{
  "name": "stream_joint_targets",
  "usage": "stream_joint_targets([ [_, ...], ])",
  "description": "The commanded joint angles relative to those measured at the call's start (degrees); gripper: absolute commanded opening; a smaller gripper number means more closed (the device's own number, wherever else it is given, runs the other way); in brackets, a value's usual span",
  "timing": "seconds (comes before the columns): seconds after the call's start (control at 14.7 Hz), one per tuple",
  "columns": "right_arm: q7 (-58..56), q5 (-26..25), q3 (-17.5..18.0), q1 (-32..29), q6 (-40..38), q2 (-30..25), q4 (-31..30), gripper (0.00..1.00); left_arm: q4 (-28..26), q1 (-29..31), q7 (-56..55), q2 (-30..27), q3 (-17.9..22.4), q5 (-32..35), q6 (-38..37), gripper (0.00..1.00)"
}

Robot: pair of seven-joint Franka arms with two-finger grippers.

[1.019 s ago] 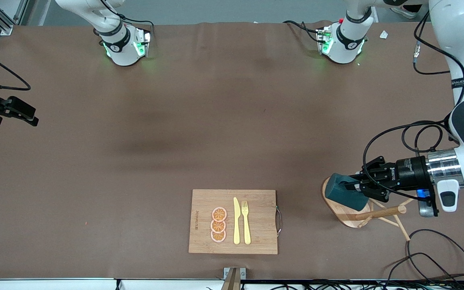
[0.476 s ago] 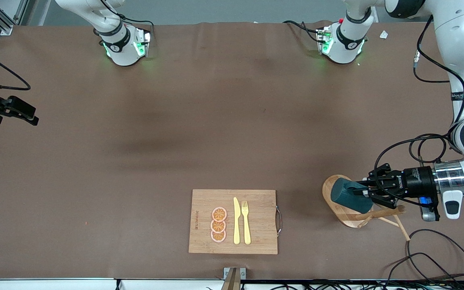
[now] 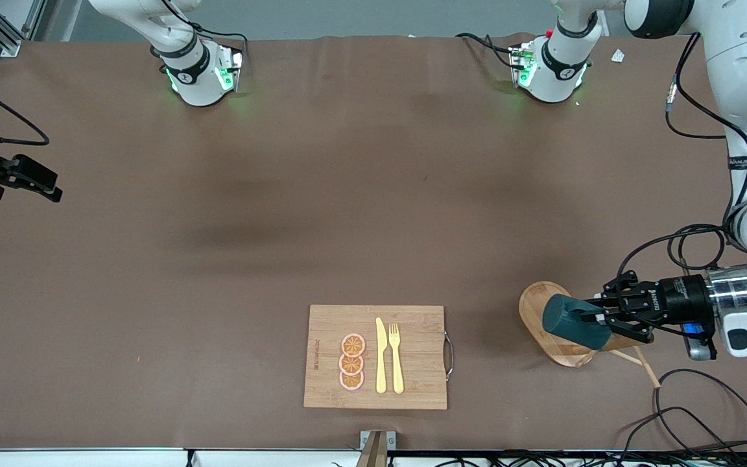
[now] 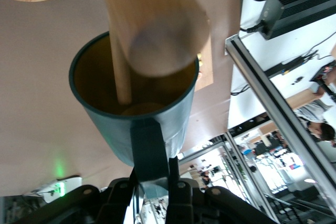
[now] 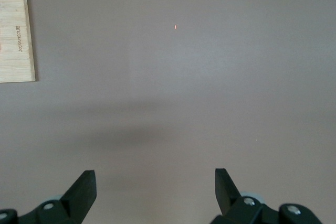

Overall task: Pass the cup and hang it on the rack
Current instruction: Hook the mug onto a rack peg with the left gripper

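— Moved since before? Left gripper (image 3: 597, 316) has carried the cup (image 3: 573, 322) toward the left arm's table end, over the rack (image 3: 545, 321).

— Grip? Clamped on its handle; pegs mostly hidden. Right gripper (image 5: 152, 192) waits, fingers apart.

Even, diffuse overhead light fell across the table (image 3: 321, 194), which showed no glare. Soft, broad shadows lay across its middle, and green lamps glowed at both arm bases along the edge farthest from the front camera. In the left wrist view the rack (image 4: 152, 30) was blurred, close to the lens, and the bright background was washed out.
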Motion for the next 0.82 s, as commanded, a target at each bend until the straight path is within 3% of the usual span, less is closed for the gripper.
stream_joint_targets([
  [0.0,0.32,-0.46,0.13,-0.02,0.34,-0.79,-0.71,1.0,1.05,0.92,0.66,0.85,-0.22,-2.39,-0.97,0.0],
  [0.75,0.24,-0.81,0.22,0.33,0.69,-0.61,-0.71,1.0,1.05,3.03,0.66,2.7,-0.22,-5.91,-0.97,0.0],
])
